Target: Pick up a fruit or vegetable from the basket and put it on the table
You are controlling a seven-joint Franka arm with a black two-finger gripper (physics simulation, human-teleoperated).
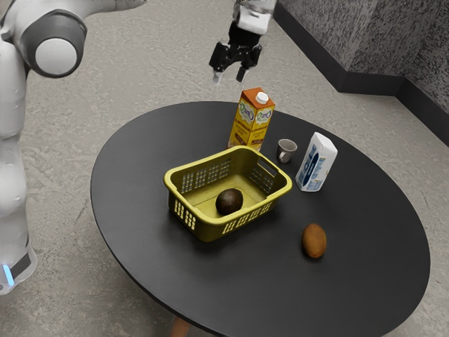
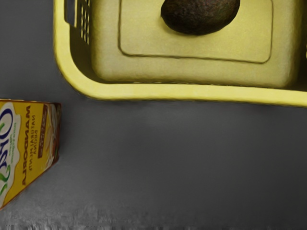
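Note:
High above the round black table point(image 1: 161, 260), my gripper point(image 1: 230, 77) hangs open, its two fingertips apart with nothing between them. The yellow basket point(image 1: 203, 226) stands on the table, lower than the gripper. Inside it a dark avocado point(image 1: 229, 201) lies on the basket's floor. In the wrist view the avocado point(image 2: 200, 14) rests within the basket point(image 2: 192, 92), partly cut off by the picture's edge. A brown, oval fruit or vegetable point(image 1: 314, 241) lies on the table outside the basket, toward the exterior view's right.
An orange and yellow carton point(image 1: 252, 121) stands close behind the basket, below the gripper; the wrist view has this carton point(image 2: 29, 148) beside the basket. A small grey cup point(image 1: 286, 150) and a white-blue carton point(image 1: 317, 163) stand toward the exterior view's right.

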